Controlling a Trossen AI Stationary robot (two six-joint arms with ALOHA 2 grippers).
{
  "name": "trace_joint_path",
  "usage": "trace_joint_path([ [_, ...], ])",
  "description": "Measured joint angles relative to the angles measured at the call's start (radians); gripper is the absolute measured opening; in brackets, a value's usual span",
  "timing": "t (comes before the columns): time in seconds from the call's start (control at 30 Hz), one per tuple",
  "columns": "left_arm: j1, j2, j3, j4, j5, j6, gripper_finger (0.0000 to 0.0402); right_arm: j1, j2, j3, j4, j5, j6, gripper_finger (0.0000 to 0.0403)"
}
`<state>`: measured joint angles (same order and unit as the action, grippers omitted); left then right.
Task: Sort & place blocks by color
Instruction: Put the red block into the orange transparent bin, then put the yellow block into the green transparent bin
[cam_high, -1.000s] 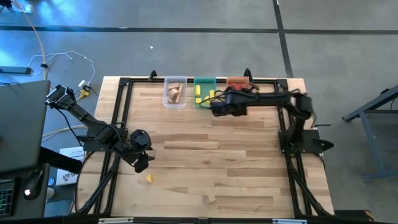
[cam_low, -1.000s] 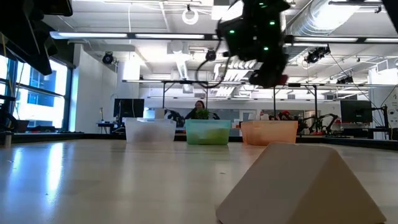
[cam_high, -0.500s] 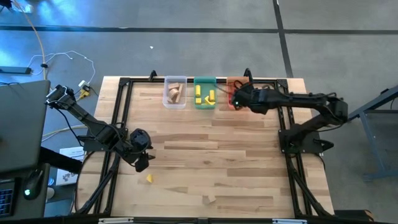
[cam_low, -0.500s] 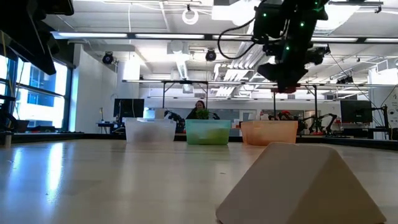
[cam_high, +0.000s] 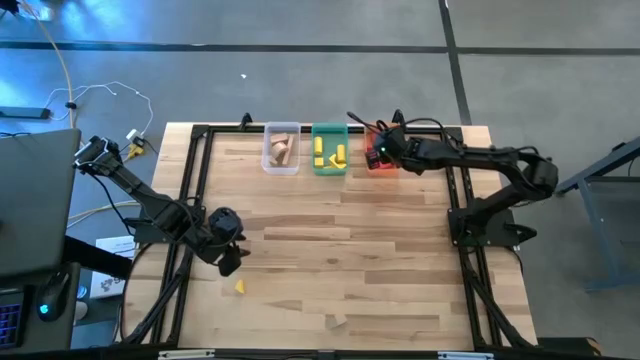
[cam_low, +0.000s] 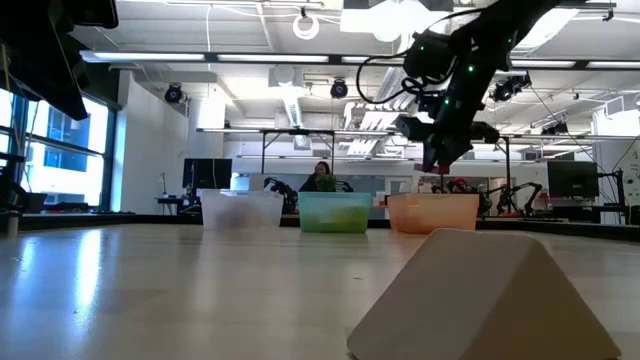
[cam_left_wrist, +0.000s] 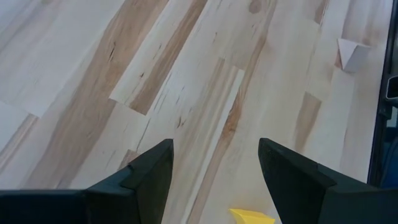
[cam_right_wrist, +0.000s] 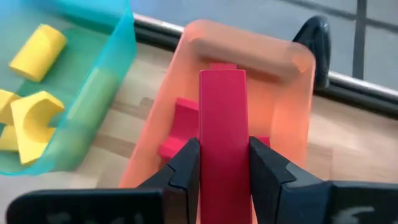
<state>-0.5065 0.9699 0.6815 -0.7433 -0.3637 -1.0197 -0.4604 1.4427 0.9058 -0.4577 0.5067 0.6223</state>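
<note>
My right gripper (cam_right_wrist: 222, 163) is shut on a red bar (cam_right_wrist: 222, 106) above the orange bin (cam_high: 381, 158), which holds other red blocks (cam_right_wrist: 181, 118). The green bin (cam_high: 329, 149) next to it holds yellow blocks (cam_right_wrist: 30, 107); the clear bin (cam_high: 281, 148) holds tan pieces. My left gripper (cam_left_wrist: 214, 163) hangs open near the table's left edge (cam_high: 228, 256), touching nothing. A yellow block (cam_high: 239, 287) lies on the table just nearer than it. A tan wedge (cam_high: 338, 320) rests on a flat face near the near edge, and looms large in the low view (cam_low: 480, 295). My right gripper pinches the red bar between its two fingers, one finger (cam_right_wrist: 184, 167) on each long side (cam_right_wrist: 211, 155). The bar runs along the fingers and sticks out beyond their tips. It is lifted clear, slanting down over the orange bin (cam_right_wrist: 280, 106).
The three bins stand in a row against the far rail (cam_high: 300, 128). A black frame (cam_high: 190, 200) runs along the table's edges. Wide bare wood (cam_high: 340, 240) lies between the bins and the loose blocks. A person sits far behind the table (cam_low: 321, 178).
My right gripper has carried the red bar from the green bin's edge toward the table's right and far edge, stopping over the orange bin, and has tipped its fingers downward. The left arm and the loose blocks have stayed put.
</note>
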Motion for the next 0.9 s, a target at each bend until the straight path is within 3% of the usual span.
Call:
trace_joint_path([
  [0.23, -0.051, 0.022, 0.000, 0.010, -0.016, 0.001, 0.0220, -0.024, 0.035, 0.000, 0.002, -0.022, -0.002, 0.0099],
  [0.63, -0.187, 0.126, 0.000, 0.009, -0.041, 0.001, 0.0220, -0.023, 0.045, 0.000, 0.001, -0.034, -0.037, 0.0195],
  [0.9, -0.257, 0.144, 0.000, 0.017, -0.041, 0.007, 0.0220, -0.011, 0.045, 0.021, 0.012, -0.081, -0.039, 0.0204],
])
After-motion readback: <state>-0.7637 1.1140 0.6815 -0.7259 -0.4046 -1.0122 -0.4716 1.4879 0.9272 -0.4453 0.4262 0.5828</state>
